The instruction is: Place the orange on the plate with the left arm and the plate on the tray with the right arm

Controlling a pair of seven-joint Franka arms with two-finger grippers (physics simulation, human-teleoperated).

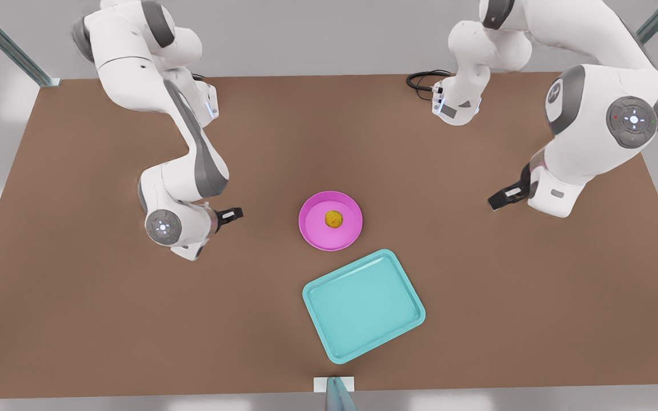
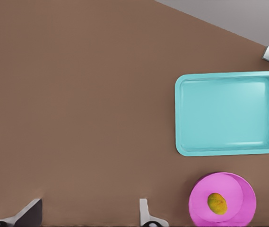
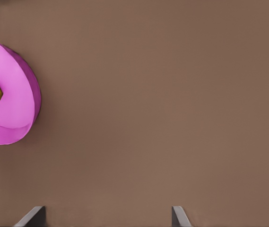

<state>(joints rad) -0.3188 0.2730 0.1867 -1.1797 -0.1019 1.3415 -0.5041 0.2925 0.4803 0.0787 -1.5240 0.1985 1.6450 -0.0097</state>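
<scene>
The orange sits on the plate mid-frame, just above the tray. Left gripper at centre-right and right gripper at centre-left both hang spread wide, holding nothing.

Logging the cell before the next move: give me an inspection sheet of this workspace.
Surface: flat brown tabletop.
Job's things: small yellow-orange fruit sits on round pink plate; plate stands on the table, apart from rectangular teal tray.
Clutter: nothing seen.
Grippers: left gripper at the front view's right, right gripper at its left; both jaws open, empty, waiting.
Cables: black cable looped by one arm's base.
Surroundings: grey metal posts at table corners.
</scene>
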